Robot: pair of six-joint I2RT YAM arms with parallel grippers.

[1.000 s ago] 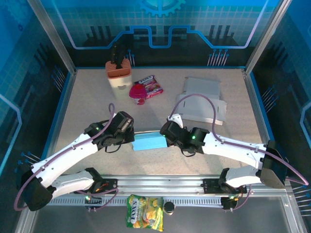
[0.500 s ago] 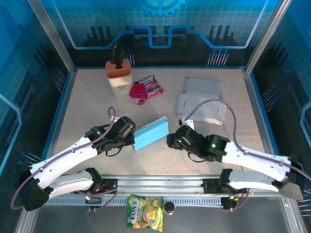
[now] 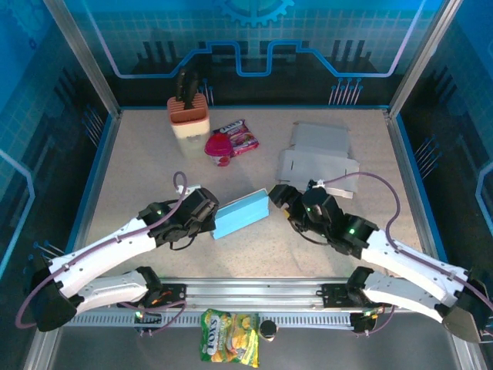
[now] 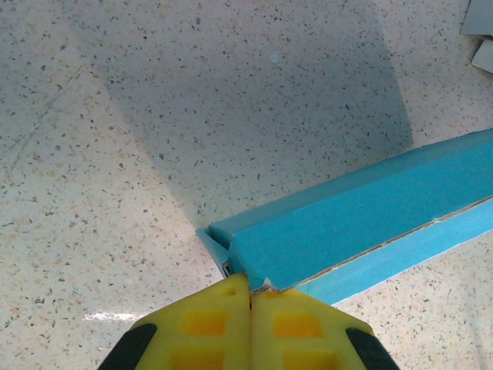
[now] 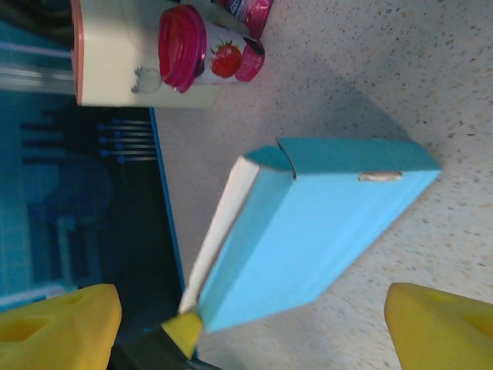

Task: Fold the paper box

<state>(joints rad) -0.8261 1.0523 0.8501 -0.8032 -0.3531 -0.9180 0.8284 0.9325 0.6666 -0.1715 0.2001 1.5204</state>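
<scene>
A: What had changed over that last second?

B: The blue paper box [image 3: 240, 216] had swung round. It had lain level across the middle, and now its right end pointed toward 2 o'clock. The right gripper [image 3: 280, 198] had left that end, dropped back, then returned beside it.

A: Start at the near edge.

B: At 6 o'clock, past the rail, lay a yellow snack bag [image 3: 229, 345]. Further in, the left gripper [image 3: 210, 223] pinched the box's 8 o'clock corner; in its wrist view the yellow fingertips [image 4: 223, 316] were pressed together on the cardboard edge.

A: And the right one?

B: Its fingers [image 5: 58, 324] were spread wide, the box [image 5: 308, 231] ahead between them and touching neither that I could see.

A: Beyond that?

B: At 1 o'clock from the box lay flat grey cardboard [image 3: 320, 160]. At 12 o'clock stood a strawberry cup [image 3: 219, 149] with a pink lid, a candy packet [image 3: 240, 136] just beside it, and at 11 o'clock a cream container [image 3: 188, 117] with an orange top.
</scene>
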